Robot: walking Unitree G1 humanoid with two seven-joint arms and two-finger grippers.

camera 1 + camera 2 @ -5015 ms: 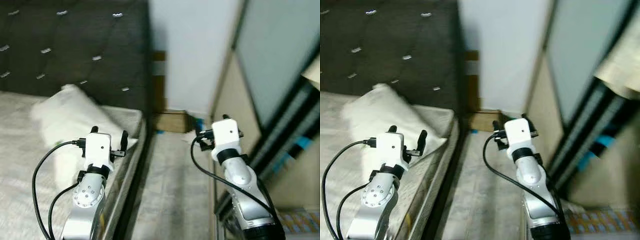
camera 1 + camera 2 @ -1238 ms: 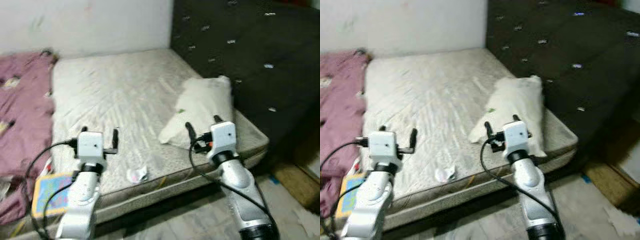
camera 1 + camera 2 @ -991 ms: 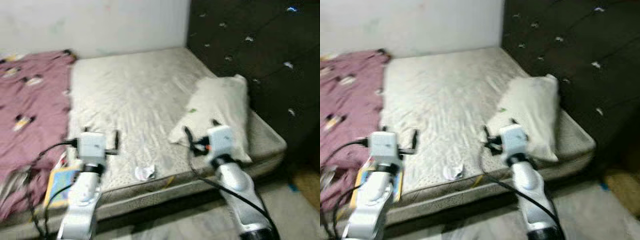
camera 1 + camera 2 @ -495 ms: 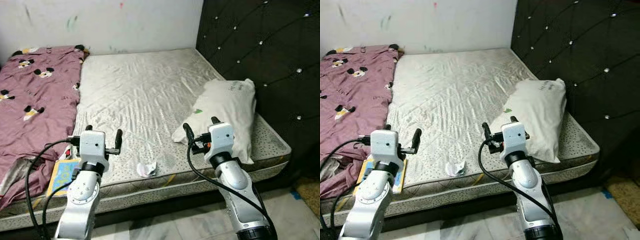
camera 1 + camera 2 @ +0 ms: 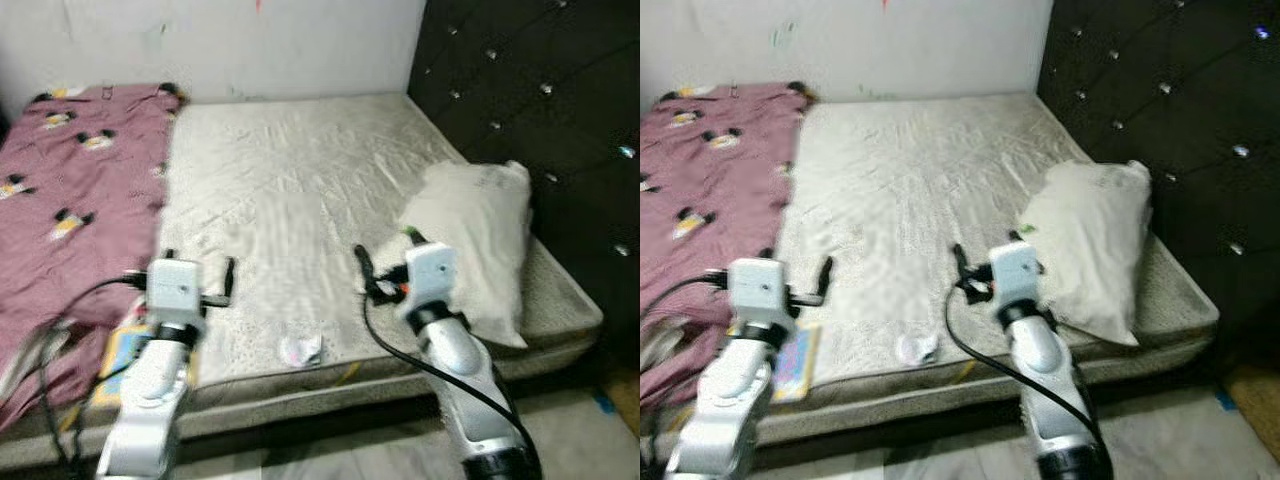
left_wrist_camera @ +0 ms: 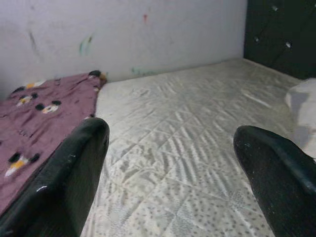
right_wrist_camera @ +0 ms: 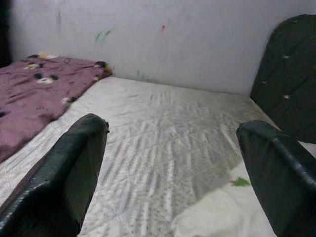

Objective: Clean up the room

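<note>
Left eye view: pillow (image 5: pixel 478 235) print unreadable.

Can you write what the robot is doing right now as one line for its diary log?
facing bed | left gripper open, empty | right gripper open, empty | paper scrap near bed edge | pillow right | pink blanket left

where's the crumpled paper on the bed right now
In the left eye view the crumpled paper lies on the mattress near its front edge, between the left gripper and right gripper.
</note>
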